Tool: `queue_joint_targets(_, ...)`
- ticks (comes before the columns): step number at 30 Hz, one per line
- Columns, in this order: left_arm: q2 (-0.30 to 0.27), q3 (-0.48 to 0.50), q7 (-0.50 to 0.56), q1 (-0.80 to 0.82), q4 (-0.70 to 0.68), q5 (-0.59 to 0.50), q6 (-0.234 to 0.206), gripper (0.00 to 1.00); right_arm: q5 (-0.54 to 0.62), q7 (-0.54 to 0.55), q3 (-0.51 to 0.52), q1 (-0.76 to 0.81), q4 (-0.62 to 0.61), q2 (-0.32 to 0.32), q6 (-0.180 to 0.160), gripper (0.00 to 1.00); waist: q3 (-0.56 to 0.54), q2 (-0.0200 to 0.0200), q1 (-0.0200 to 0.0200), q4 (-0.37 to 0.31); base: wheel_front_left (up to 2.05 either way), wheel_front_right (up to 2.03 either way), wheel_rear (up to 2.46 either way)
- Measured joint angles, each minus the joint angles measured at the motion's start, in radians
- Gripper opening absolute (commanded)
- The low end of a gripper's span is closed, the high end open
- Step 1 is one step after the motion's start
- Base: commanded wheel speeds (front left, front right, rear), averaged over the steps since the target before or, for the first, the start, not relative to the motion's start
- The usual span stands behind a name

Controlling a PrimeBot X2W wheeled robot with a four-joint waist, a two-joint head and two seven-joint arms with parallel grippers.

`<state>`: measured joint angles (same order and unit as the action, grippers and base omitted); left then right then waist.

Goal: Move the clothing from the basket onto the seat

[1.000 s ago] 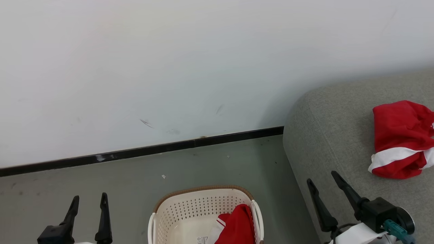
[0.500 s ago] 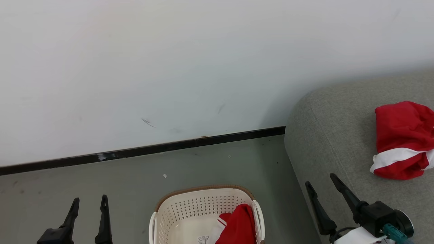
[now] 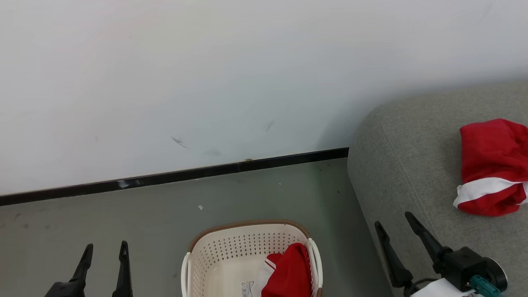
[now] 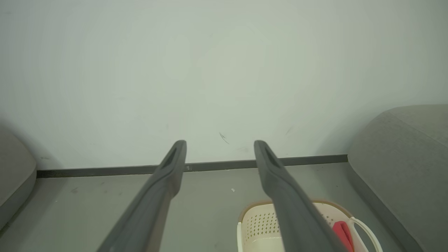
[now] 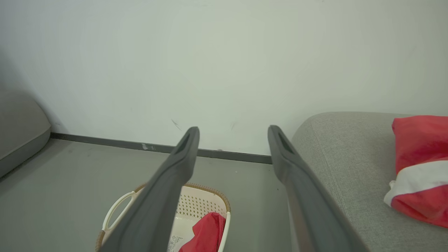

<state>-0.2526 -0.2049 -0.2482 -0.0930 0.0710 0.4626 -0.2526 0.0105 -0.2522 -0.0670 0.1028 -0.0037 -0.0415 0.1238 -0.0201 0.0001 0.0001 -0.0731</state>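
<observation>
The cream basket (image 3: 247, 225) stands on the floor at the bottom centre of the head view. One red garment (image 3: 288, 274) with white trim lies against its right side. A second red garment (image 3: 491, 165) with a white band rests on the grey sofa seat (image 3: 404, 156) at the right. My left gripper (image 3: 106, 245) is open at the lower left, well left of the basket. My right gripper (image 3: 392, 219) is open over the sofa's near edge, right of the basket. The right wrist view looks between my open right gripper (image 5: 233, 128) fingers at the basket (image 5: 199, 206) and both garments (image 5: 206, 232) (image 5: 420, 164).
A white wall with a black baseboard (image 3: 173, 177) runs behind the grey floor (image 3: 123, 214). Another grey upholstered piece (image 4: 14, 175) stands at the far left of the wrist views. The left wrist view has the basket (image 4: 255, 224) at its bottom right, beside the sofa (image 4: 402, 157).
The head view has shifted slightly, so the whole scene sits a little higher. Both grippers stay open, and the left one sits slightly lower in the picture. The garments and basket have not moved.
</observation>
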Motion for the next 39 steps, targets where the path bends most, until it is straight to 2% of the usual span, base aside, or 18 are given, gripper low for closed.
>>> queue_joint_targets(10,-0.041,-0.032,0.029,0.038,0.006,-0.03,0.02,1.0,0.001,0.0,0.014,0.0,-0.03,0.001,0.0,1.0,0.035,0.0,0.0,-0.003,0.0,0.0,0.0)
queue_joint_targets(24,-0.04,-0.114,0.104,0.168,0.033,-0.066,0.072,1.0,0.012,0.0,0.065,-0.005,-0.09,0.002,0.0,1.0,0.113,0.0,0.0,-0.017,0.0,0.0,0.0)
queue_joint_targets(39,-0.039,-0.164,0.152,0.284,0.05,-0.096,0.1,1.0,0.017,0.0,0.081,-0.087,-0.155,0.002,0.0,1.0,0.224,0.0,0.0,-0.032,0.0,0.0,0.0)
